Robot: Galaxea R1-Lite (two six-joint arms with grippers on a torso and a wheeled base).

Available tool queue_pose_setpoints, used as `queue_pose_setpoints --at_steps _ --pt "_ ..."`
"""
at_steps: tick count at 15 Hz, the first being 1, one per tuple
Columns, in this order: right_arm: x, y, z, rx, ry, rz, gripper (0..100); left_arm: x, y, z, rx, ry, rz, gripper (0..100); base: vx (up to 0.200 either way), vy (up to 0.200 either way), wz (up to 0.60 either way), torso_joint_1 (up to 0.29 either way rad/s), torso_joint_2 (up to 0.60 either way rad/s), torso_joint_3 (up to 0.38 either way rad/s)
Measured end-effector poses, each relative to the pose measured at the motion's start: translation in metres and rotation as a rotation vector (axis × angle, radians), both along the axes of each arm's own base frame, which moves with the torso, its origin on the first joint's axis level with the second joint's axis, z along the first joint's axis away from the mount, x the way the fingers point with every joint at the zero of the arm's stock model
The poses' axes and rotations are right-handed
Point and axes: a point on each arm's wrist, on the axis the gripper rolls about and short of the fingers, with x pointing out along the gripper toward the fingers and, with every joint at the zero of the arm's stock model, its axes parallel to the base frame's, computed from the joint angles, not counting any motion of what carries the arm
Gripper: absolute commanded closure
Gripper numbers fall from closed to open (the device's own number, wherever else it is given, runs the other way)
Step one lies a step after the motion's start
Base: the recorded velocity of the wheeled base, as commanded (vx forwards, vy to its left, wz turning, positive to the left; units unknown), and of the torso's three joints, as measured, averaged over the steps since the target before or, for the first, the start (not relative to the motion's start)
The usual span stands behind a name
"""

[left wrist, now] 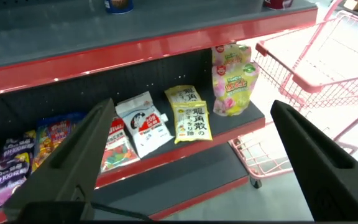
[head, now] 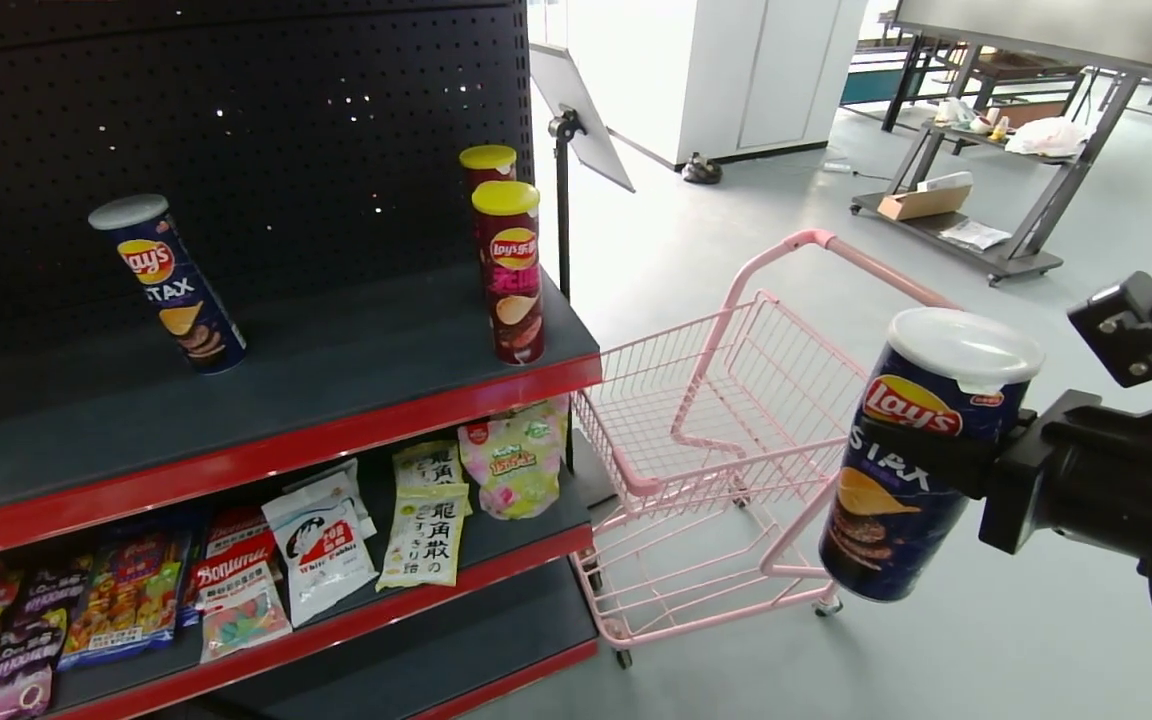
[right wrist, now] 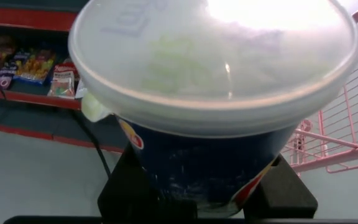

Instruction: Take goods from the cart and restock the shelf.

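1. My right gripper is clenched around a blue chip can, lid up, in the air just beside the pink cart and well apart from the shelf
2. My left gripper is spread wide, grasping nothing, facing the snack bags on a lower shelf board

Two blue chip cans, two maroon cans, one pink cart

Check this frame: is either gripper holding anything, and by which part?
The right gripper holds the blue chip can around its middle, roughly upright. The left gripper is open and holds nothing.
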Motion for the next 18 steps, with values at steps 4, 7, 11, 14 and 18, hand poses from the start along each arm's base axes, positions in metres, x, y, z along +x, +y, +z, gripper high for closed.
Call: queue_pose_setpoints --at_steps 4,7,11,14,18 --pt "0.000 0.000 0.000 0.000 0.001 0.001 100 0.000 0.000 0.000 0.000 0.000 0.000 0 0.000 0.000 0.60 0.006 0.00 0.005" --pt "0.000 0.000 0.000 -0.001 -0.001 0.001 100 0.000 0.000 0.000 -0.001 0.000 0.000 0 0.000 0.000 0.60 0.005 0.00 0.006" --pt "-0.001 0.000 -0.003 -0.008 0.009 0.003 100 0.000 0.000 0.000 -0.001 0.002 0.000 0 0.000 0.000 0.00 0.000 0.00 0.000" --pt "-0.005 -0.003 -0.006 -0.019 -0.002 0.000 100 0.000 0.000 0.000 -0.001 0.000 0.000 0 0.000 0.000 0.00 0.000 0.00 0.000" --pt "-0.012 -0.005 -0.009 -0.017 -0.004 0.007 100 0.000 0.000 0.000 0.000 0.000 0.000 0 0.000 0.000 0.00 0.000 0.00 0.000"
